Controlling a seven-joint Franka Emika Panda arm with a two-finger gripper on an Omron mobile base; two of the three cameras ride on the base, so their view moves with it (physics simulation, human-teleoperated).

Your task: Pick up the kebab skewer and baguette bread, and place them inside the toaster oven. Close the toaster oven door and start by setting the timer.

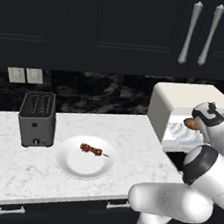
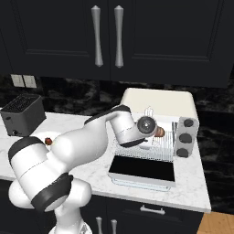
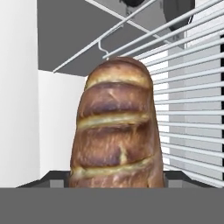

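Note:
The baguette bread (image 3: 116, 131), a golden-brown loaf, sits between my gripper's (image 3: 114, 180) dark fingertips, which are shut on it. The loaf is held inside the open toaster oven (image 1: 185, 101), just above its wire rack (image 3: 188, 109). From the right, the baguette bread (image 2: 160, 132) shows as a brown end past my hand at the toaster oven (image 2: 157, 103) mouth. The toaster oven door (image 2: 142, 170) lies folded down flat on the counter. The kebab skewer (image 1: 91, 150) lies on a white plate (image 1: 84, 169), well left of my gripper (image 1: 195, 124).
A dark grey slot toaster (image 1: 37, 119) stands at the back left of the marble counter. Dark knobs (image 2: 185, 137) line the oven's right panel. Black cabinets with long handles (image 2: 107, 36) hang overhead. My arm spans the counter between plate and oven.

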